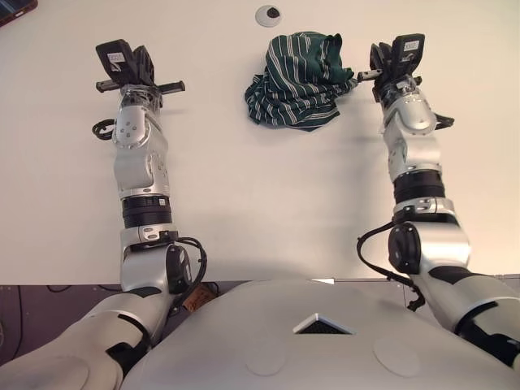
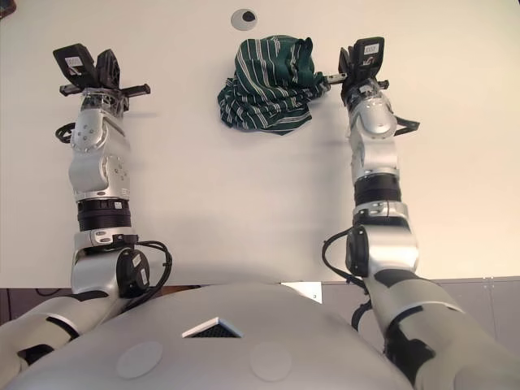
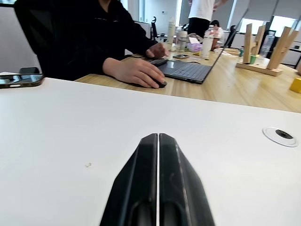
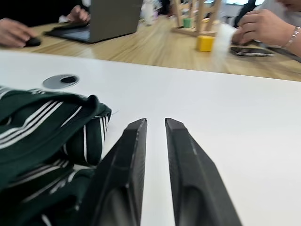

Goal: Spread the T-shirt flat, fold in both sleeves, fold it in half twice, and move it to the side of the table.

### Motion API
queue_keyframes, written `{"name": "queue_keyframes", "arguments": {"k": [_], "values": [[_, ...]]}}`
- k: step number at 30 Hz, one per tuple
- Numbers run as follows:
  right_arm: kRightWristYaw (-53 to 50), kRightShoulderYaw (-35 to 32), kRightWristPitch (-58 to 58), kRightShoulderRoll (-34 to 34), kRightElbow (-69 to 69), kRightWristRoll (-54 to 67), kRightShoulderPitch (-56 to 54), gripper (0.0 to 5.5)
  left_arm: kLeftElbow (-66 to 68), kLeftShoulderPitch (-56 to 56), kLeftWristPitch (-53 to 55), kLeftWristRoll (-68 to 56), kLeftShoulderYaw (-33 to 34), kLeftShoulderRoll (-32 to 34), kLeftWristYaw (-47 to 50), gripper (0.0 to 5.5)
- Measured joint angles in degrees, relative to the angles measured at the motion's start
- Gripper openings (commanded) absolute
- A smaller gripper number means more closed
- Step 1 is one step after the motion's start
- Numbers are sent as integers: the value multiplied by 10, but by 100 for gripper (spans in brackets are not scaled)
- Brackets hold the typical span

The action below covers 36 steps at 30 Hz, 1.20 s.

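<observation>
The T-shirt (image 1: 299,81) is dark green with thin white stripes and lies crumpled in a heap at the far middle of the white table (image 1: 244,195). My right gripper (image 4: 155,123) rests low over the table just to the right of the heap, open by a narrow gap with nothing between its fingers; the cloth (image 4: 42,136) lies beside its left finger. My left gripper (image 3: 157,137) is shut and holds nothing, far to the left of the shirt (image 2: 268,81) over bare table. From the head, the left gripper (image 1: 145,57) and the right gripper (image 1: 379,55) are about level with the heap.
A round cable grommet (image 1: 268,15) sits in the table just beyond the shirt. A dark phone (image 3: 19,80) lies at the far left corner. Behind the far edge stands a wooden desk (image 3: 235,84) with people and laptops. Bare tabletop stretches between my arms.
</observation>
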Motion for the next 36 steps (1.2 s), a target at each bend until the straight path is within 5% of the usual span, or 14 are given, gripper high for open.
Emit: {"name": "queue_keyframes", "arguments": {"k": [6,21,30,36], "values": [[97,41,58,-30,42,-14,-12,199,-2,1,-3,0,1,-4,9,0],[114,68,97,-19,172,-22,-92,199,-22,11,-3,0,0,-14,24,0],[201,65,167,-29,192,-7,-111,86,-27,22,-3,0,0,-21,31,0],[125,88,-9,-50,91,-57,-37,2,-33,29,-8,0,10,-20,34,0]]}}
